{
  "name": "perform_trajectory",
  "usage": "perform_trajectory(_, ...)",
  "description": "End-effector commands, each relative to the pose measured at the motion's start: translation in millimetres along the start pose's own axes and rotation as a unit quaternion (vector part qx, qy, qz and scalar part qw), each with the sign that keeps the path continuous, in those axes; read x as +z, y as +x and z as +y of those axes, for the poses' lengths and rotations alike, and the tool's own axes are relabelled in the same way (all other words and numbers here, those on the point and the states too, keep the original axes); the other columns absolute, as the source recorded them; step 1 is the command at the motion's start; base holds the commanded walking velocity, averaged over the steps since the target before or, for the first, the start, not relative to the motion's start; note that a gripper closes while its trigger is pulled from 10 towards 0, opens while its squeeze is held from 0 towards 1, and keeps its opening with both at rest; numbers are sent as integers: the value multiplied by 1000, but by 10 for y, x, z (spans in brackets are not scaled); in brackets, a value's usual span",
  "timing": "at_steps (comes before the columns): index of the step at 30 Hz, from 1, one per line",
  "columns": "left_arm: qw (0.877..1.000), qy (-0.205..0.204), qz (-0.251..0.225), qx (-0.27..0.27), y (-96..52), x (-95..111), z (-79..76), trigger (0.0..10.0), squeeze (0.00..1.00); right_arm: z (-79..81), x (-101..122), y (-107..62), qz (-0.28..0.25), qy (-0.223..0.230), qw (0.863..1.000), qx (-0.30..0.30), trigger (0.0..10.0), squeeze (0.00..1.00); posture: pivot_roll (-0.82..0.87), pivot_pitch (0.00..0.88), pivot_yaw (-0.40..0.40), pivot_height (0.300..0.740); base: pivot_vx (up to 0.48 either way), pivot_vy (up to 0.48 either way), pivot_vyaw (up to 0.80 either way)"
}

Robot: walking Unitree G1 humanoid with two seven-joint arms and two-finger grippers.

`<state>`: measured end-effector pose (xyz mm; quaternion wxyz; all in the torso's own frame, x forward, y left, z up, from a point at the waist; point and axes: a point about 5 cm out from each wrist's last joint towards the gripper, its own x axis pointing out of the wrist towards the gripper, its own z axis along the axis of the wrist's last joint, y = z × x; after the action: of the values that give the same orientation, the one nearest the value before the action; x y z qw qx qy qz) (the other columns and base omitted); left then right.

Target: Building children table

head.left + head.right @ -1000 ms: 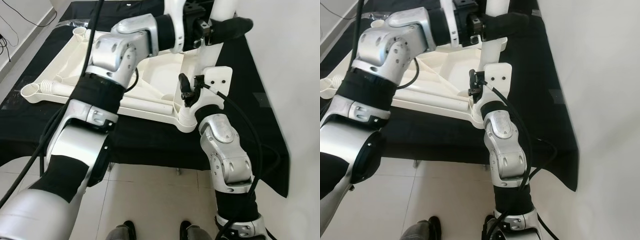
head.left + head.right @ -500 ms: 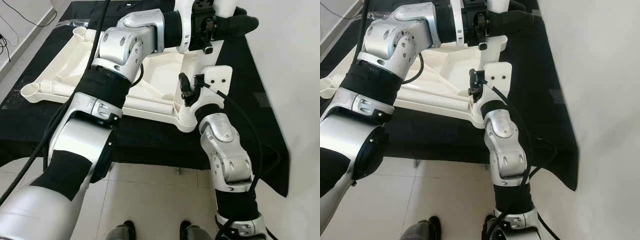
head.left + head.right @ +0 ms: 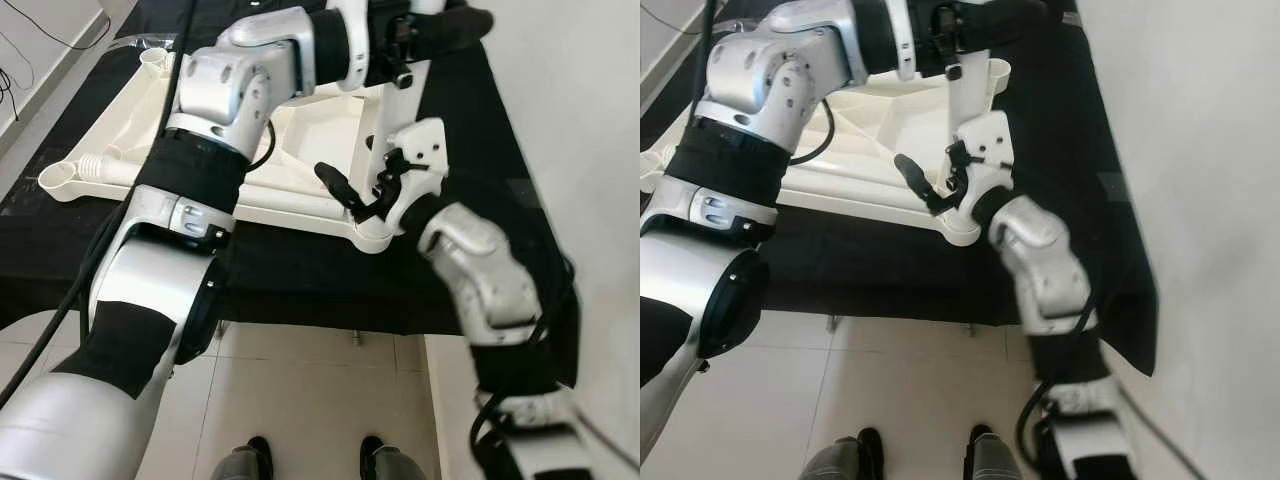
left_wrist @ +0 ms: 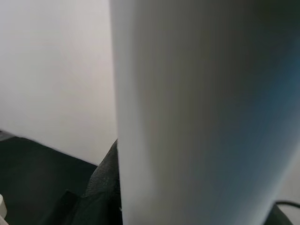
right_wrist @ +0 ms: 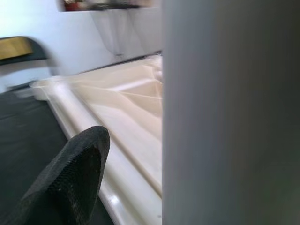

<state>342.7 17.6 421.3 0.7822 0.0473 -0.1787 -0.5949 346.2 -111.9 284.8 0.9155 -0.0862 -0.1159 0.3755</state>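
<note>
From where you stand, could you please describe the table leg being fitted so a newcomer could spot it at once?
On the black cloth lies the upturned white tabletop. At its near right corner a white leg stands upright, the left gripper at its top; the other leg lies flat.

White tabletop upside down on black cloth, white leg upright at corner

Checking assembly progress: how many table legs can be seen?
2. One leg stands upright in the near right corner socket of the tabletop; another leg lies flat on its near left side. Arms may hide others.
</note>
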Motion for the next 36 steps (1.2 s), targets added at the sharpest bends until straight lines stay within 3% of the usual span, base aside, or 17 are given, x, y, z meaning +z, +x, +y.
perform_trajectory(1, 999, -11, -8, -49, 127, -2, -161, 0, 0, 142, 107, 128, -23, -7, 996, 91, 10000, 0, 11, 230, 37, 740, 0, 0, 0)
perform_trajectory(3, 999, -13, -8, -52, 134, -6, -172, 0, 0, 120, 145, 140, -26, -20, 993, 116, 10000, 0, 11, 230, 37, 740, 0, 0, 0)
perform_trajectory(7, 998, -17, -8, -58, 144, -17, -192, 0, 0, -4, 251, 248, -30, -3, 986, 167, 10000, 0, 10, 231, 40, 740, 0, 0, 0)
perform_trajectory(13, 998, -21, -7, -60, 147, -14, -207, 0, 0, 2, 223, 294, -21, 6, 976, 218, 10000, 0, 12, 235, 43, 740, 0, 0, 0)
perform_trajectory(14, 998, -22, -7, -61, 150, -14, -213, 0, 0, 17, 204, 303, -19, 11, 971, 237, 0, 0, 13, 236, 44, 740, 0, 0, 0)
perform_trajectory(23, 997, -28, -5, -66, 164, -35, -230, 0, 0, 22, 133, 358, -13, 20, 955, 297, 0, 0, 20, 250, 49, 740, 0, 0, 0)
perform_trajectory(31, 998, -14, -7, -57, 193, -63, -197, 0, 0, -8, 83, 372, -11, 16, 955, 294, 0, 0, 17, 257, 53, 740, 0, 0, 0)
perform_trajectory(32, 999, -8, -7, -51, 196, -67, -188, 10000, 1000, -18, 74, 365, -14, 15, 958, 286, 0, 0, 17, 257, 53, 740, 0, 0, 0)
perform_trajectory(34, 999, -3, -6, -46, 200, -70, -184, 10000, 1000, -36, 61, 348, -18, 10, 964, 264, 0, 0, 8, 261, 49, 740, 0, 0, 0)
perform_trajectory(36, 1000, 0, -6, -15, 193, -72, -151, 10000, 1000, -35, -34, 264, -11, -1, 982, 190, 0, 0, 8, 266, 16, 740, 0, 0, 0)
